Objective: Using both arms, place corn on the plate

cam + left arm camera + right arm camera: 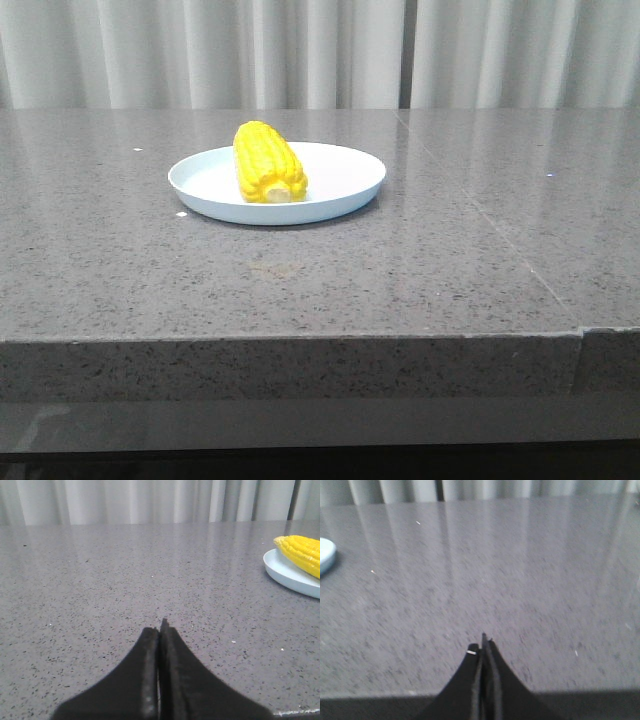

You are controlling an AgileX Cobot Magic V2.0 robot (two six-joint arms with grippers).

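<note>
From the front we see no arms, only the corn [268,162] lying on the left half of the plate [340,190], pale stub end toward us, on the grey table [450,270]. Our left gripper [160,630] shows only in its wrist view, fingers pressed together and holding nothing, well apart from the plate. Our right gripper [484,645] is likewise closed and empty, with just the plate's edge in its view.

corn [268,160]: bright yellow, rows of kernels, paler stub end
plate [340,170]: plain pale blue-white, no marking
table [300,280]: grey stone, fine dark and light speckles, glossy with pale streaks
curtain [300,50]: off-white, vertical folds
left gripper [159,630]: matte black
right gripper [484,645]: black, small white fleck
</note>
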